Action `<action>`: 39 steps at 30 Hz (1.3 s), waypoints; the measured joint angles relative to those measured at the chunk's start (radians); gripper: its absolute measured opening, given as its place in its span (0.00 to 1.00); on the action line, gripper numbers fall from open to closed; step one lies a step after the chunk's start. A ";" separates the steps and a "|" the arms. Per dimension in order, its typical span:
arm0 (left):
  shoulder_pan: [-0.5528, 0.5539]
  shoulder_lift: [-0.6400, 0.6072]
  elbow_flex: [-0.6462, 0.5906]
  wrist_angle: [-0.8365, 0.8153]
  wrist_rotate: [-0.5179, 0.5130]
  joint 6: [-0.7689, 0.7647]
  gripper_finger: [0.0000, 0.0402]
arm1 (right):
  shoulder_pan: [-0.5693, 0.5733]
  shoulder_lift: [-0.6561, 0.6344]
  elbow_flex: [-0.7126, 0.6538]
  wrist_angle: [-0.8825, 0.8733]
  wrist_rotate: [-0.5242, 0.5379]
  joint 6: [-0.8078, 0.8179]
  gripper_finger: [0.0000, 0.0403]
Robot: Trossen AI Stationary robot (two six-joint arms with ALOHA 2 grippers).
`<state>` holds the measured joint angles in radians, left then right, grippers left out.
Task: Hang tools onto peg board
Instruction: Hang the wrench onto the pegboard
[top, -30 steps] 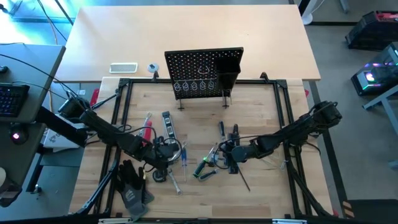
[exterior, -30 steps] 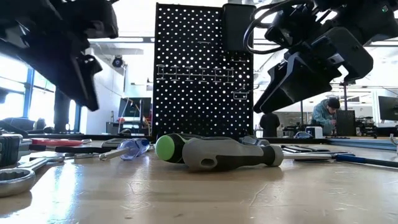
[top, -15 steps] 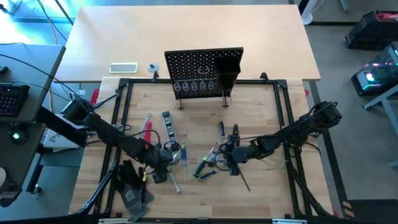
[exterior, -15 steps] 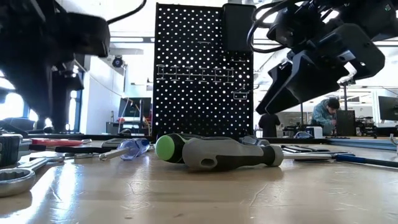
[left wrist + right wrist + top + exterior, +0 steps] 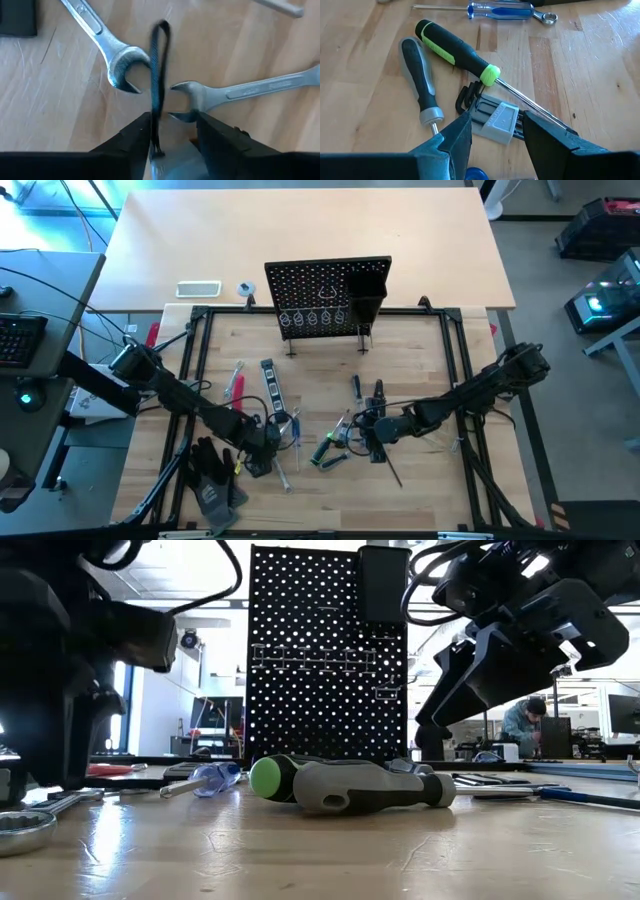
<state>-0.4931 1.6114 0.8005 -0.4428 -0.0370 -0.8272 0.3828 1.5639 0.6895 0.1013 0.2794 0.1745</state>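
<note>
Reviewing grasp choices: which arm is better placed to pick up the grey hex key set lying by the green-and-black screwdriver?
The right. Its hand hangs open directly over the hex key set, beside the green-and-black screwdriver. The left hand is across the table over two wrenches.

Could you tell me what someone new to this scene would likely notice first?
Probably the black peg board standing upright at the table's far edge, its ring holders empty. Then the tools scattered flat on the wood in front of it, such as the green-and-black screwdriver. Both arms reach low among them, the left end effector over two silver wrenches.
</note>
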 joint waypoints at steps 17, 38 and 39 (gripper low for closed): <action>-0.013 -0.010 -0.001 -0.047 -0.019 0.099 0.21 | 0.046 0.000 -0.001 -0.042 0.000 0.004 0.42; -0.102 -0.139 -0.002 -0.361 -0.239 -0.035 0.21 | 0.069 0.000 -0.001 0.068 0.001 -0.022 0.42; -0.110 -0.139 -0.002 -0.381 -0.238 -0.041 0.21 | 0.069 0.000 -0.001 0.075 0.001 -0.025 0.42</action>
<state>-0.6029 1.4723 0.7986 -0.8237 -0.2752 -0.8686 0.4519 1.5639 0.6888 0.1767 0.2802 0.1492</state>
